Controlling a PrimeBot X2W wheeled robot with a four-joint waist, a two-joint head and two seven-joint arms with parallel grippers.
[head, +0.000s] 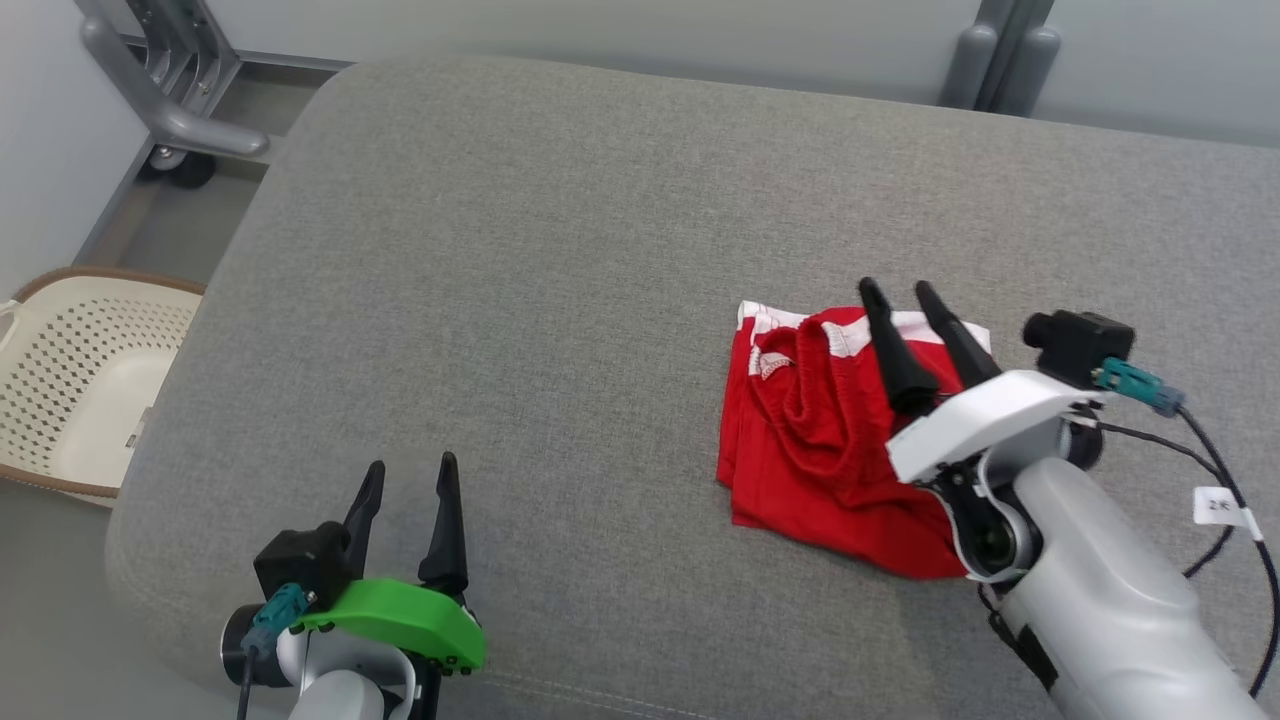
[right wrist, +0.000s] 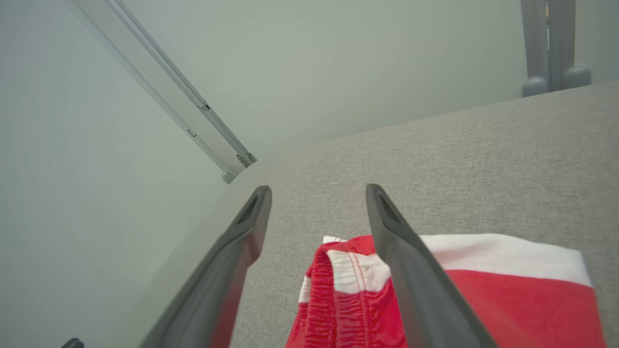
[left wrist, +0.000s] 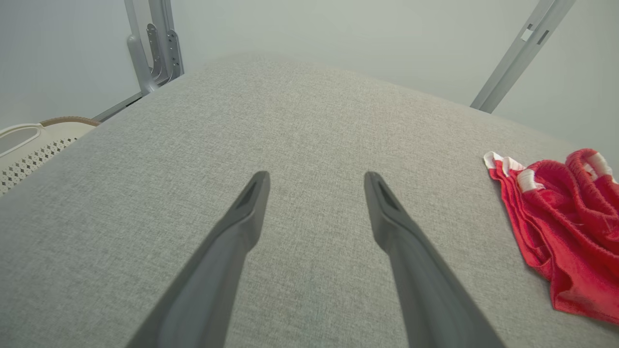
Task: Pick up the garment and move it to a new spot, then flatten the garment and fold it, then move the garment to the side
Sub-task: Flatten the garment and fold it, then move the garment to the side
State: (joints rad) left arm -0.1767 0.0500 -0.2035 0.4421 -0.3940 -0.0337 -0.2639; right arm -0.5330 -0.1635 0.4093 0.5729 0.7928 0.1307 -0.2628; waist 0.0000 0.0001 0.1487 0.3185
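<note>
Right jaws: wide apart, nothing between them. Their two dark fingers (head: 893, 352) point away from me and stand over the far right part of the garment (head: 810, 430). In my right wrist view one finger (right wrist: 411, 270) crosses the white band of the garment (right wrist: 508, 299), and the gap between the pair shows crumpled red cloth and bare grey fabric beyond it. Whether the tips touch the cloth I cannot tell.

Left jaws: equally wide, empty, fingers (head: 445, 530) raised at the near left edge of the padded desk (head: 560, 250). In my left wrist view both fingers (left wrist: 232, 251) lie over plain grey fabric, and the garment (left wrist: 570, 217) sits well apart at the right margin.

Garment: red with white trim (shorts, by the gathered waistband), bunched and partly doubled over. It lies on the right half of the desk, nearer my side than the far edge.

Surroundings: a pale perforated laundry basket (head: 90, 370) with a brown rim stands on the floor just beside the desk's left edge. A grey metal frame (head: 170, 90) on wheels stands beyond the far left corner.
</note>
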